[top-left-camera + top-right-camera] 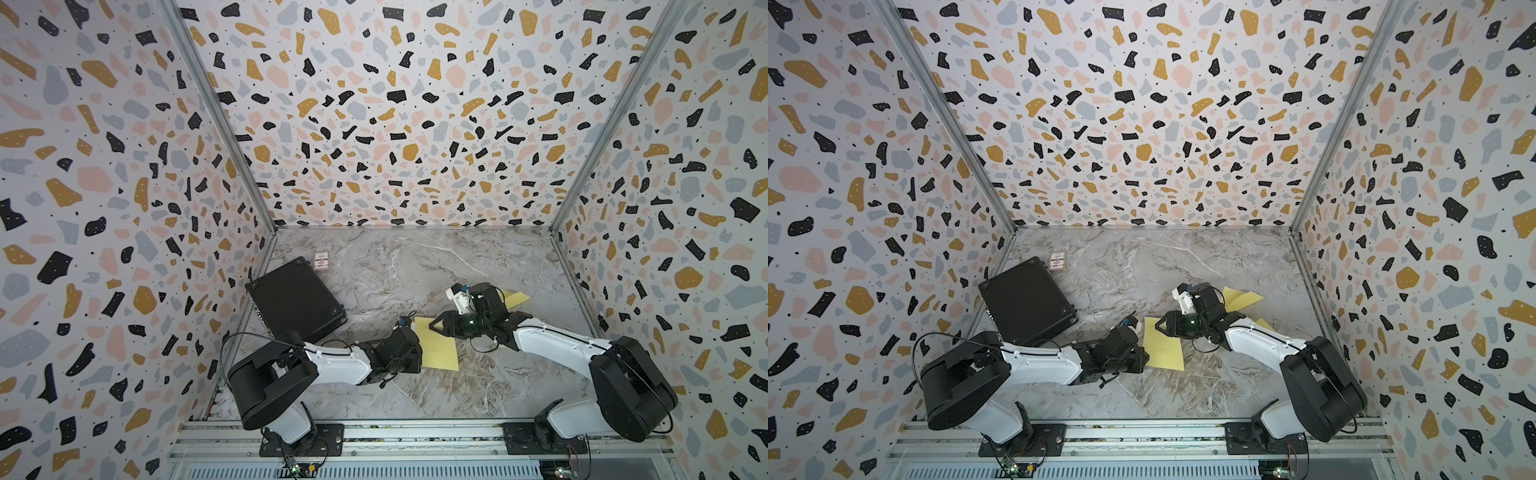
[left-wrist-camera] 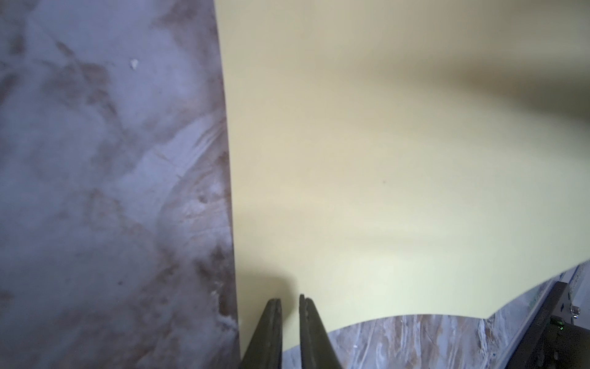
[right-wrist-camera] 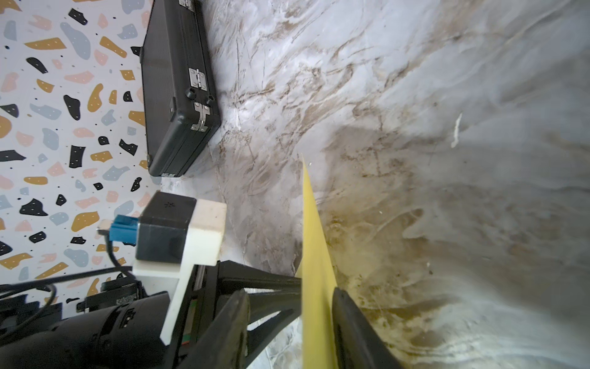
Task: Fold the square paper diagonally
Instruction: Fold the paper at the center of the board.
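The pale yellow square paper (image 1: 436,349) lies on the marble worktop (image 1: 415,266) between both arms, one part raised edge-on. The left claw (image 2: 290,306), fingers nearly together with a narrow gap, rests on the paper's near edge. The right claw (image 3: 289,322) stands partly open, the raised sheet passing between its fingers.

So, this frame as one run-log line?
step: lifting paper edge | left tool: nearly shut, over paper corner | right tool: paper edge between fingers | fold: not yet made | case: untouched
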### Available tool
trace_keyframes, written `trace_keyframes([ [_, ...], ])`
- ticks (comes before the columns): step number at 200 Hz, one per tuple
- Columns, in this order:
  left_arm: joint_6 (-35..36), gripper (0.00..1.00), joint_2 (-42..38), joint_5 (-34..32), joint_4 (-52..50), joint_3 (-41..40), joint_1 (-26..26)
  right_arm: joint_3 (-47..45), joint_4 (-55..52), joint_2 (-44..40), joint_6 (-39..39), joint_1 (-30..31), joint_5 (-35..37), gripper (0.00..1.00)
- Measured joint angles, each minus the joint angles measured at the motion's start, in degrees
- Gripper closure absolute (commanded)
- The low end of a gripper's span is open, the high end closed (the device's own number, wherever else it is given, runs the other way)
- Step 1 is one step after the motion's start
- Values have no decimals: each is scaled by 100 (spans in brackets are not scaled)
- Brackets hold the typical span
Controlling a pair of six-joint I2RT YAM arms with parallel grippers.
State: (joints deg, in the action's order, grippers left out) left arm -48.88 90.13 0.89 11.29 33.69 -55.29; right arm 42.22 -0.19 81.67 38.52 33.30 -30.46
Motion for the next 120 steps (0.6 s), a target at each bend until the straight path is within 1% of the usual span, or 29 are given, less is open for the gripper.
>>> trace_keyframes([
  [9, 0, 83, 4, 0, 2, 7, 0, 146, -251, 4, -125, 0, 101, 66],
  [21, 0, 83, 17, -2, 15, 11, 0, 376, -595, 15, -374, 0, 295, 75],
  [33, 0, 84, 22, 0, 15, 20, 0, 564, -881, 20, -590, 0, 476, 81],
  [78, 15, 84, 24, 0, 15, 20, 0, 778, -1676, 59, -1156, -2, 949, 81],
  [82, 17, 84, 24, 0, 15, 20, 0, 778, -1731, 59, -1189, -2, 977, 83],
  [96, 22, 84, 24, 4, 20, 20, 0, 778, -1899, 59, -1298, -2, 1097, 100],
  [120, 24, 81, -28, 37, 164, -79, 0, 782, -2092, 57, -1451, -2, 1322, 100],
])
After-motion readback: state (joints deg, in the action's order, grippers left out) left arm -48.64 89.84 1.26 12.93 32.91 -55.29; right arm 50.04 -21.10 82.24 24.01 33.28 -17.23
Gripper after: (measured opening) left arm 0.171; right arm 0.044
